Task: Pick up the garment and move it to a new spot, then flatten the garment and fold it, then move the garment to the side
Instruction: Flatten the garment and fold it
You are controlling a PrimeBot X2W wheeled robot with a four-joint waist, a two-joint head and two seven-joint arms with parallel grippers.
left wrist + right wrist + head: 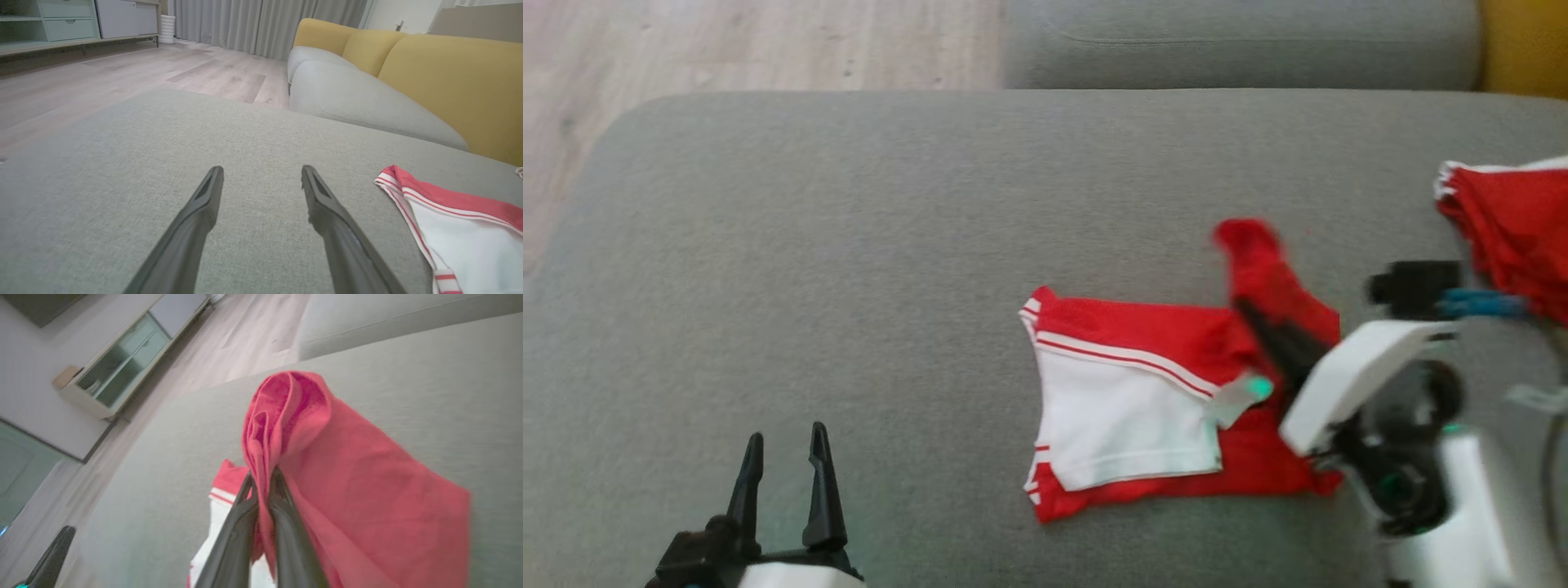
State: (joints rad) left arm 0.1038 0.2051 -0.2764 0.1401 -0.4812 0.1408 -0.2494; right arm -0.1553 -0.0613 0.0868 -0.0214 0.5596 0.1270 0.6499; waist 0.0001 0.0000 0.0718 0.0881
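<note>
pinching the garment [347,477], right fingers [291,539] press together.

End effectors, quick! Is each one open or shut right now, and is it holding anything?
Left end effector: open, holding nothing.
Right end effector: shut on a red fold of the garment.

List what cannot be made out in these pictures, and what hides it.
- Head view: the right pincer tips, blurred and partly covered by the raised red fold of the garment.
- Head view: the second red cloth, cut off by the right edge.
- Left wrist view: most of the garment, cut off by right and bottom edges.
</note>
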